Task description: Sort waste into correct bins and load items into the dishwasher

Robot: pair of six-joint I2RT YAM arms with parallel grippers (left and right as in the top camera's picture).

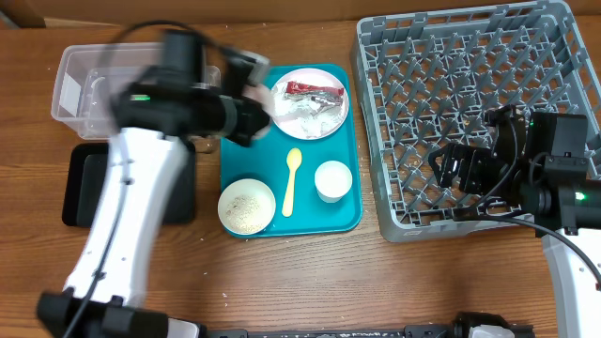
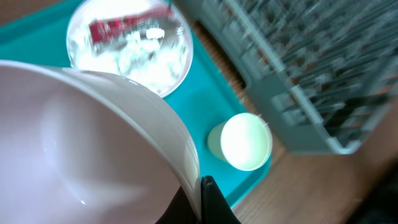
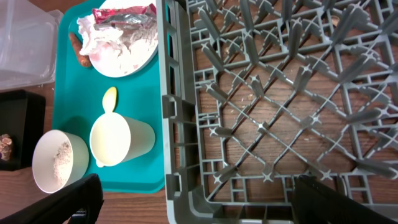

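My left gripper is clamped on the rim of a pale pink bowl. The bowl fills the lower left of the left wrist view and is cut off at the frame edge. Overhead, both are blurred above the 11 o'clock corner of the teal tray. At 3 o'clock of them sits the plate with the red wrapper and napkins. The spoon, cup and rice bowl lie toward 5 and 6 o'clock. The clear tub is at 9 o'clock and the black tray at 7. My right gripper hangs spread wide and empty over the dish rack, with bare pegs all around it.
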